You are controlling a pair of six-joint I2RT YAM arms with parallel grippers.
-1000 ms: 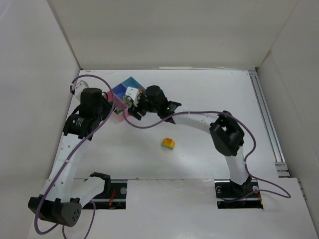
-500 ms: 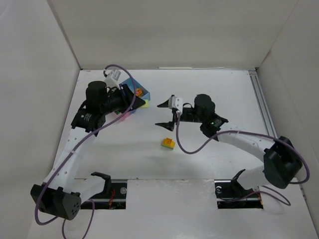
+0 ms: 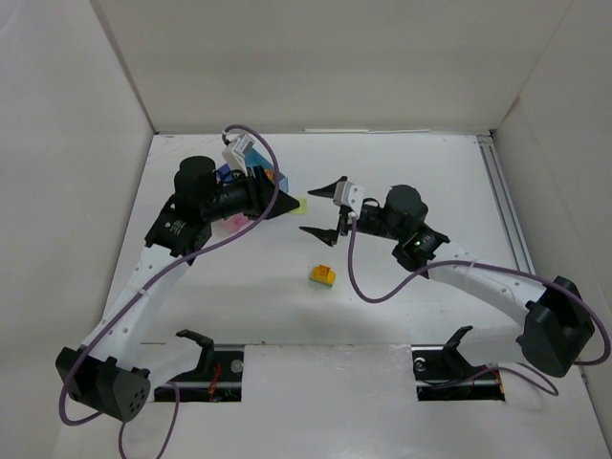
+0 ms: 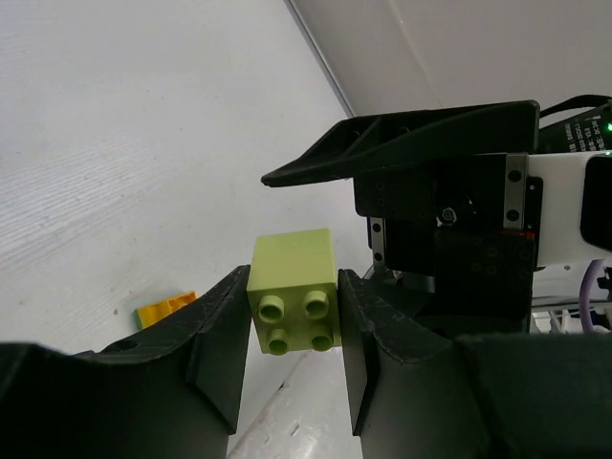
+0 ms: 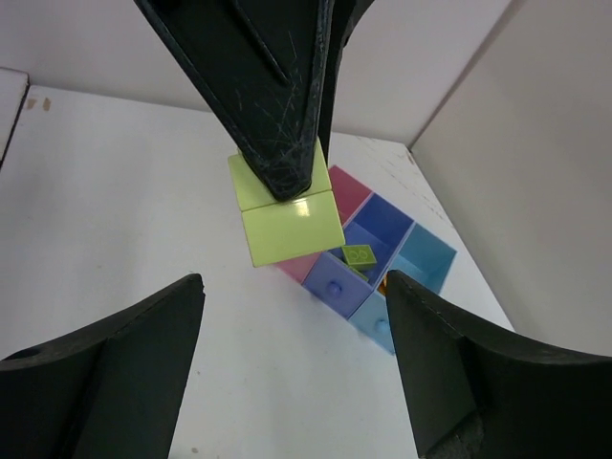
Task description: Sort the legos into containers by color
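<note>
**Between your two grippers: one lime brick, held tight**

At the tip of your left gripper [image 3: 290, 205], a small lime-green studded plastic brick [image 3: 299, 205] sits pinched between the two black fingers. From the left wrist you see its four round bumps facing you, with one finger pressed on each side.

Your right gripper [image 3: 324, 210] faces that brick from the other side. Its fingers are spread wide and hold nothing. The brick is near them but does not touch them.

Behind your left arm lies the tray of joined pink and blue square plastic bins [image 5: 330, 285], partly hidden in the top view. From the right wrist you see a second lime brick [image 5: 360, 255] lying inside one of the blue bins.

On the white table [image 3: 430, 172], closer to the arm bases, a small orange-yellow plastic brick [image 3: 322, 275] lies alone, well apart from the tray and both grippers.
</note>
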